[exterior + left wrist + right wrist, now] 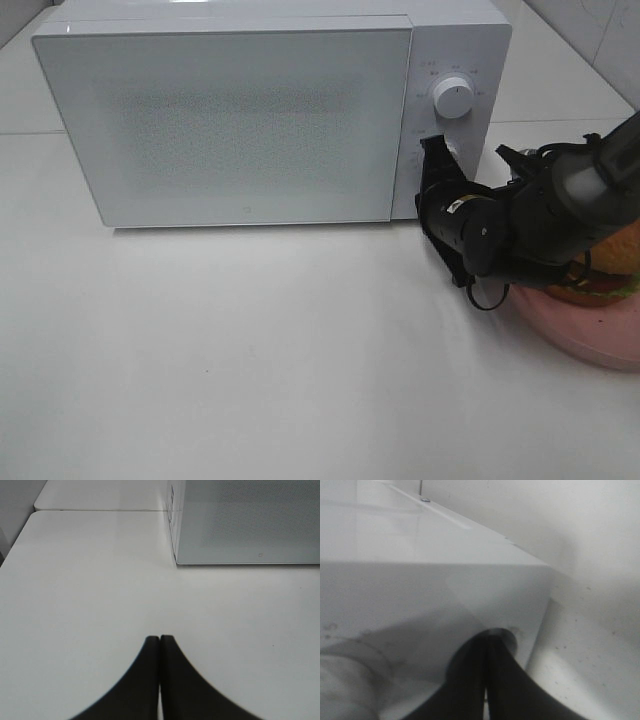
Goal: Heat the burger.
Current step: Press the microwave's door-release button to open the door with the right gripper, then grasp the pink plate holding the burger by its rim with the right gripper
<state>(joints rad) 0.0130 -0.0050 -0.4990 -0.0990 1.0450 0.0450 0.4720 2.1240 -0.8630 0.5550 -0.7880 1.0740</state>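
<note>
The right pincer [436, 150], clenched tight on nothing, has its tips against the lower control [508, 635] of the microwave [250, 120], below the dial [454, 97], probably to pop the closed door. The burger [612, 262] waits on its pink plate [590, 335] just right of the oven, half hidden under that arm. The left pincer [160, 641], also clenched and empty, hangs over bare bench [250, 350].

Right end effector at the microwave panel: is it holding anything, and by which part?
Nothing is held. The right end effector is shut and empty, with its tips at the lower knob of the microwave.
</note>
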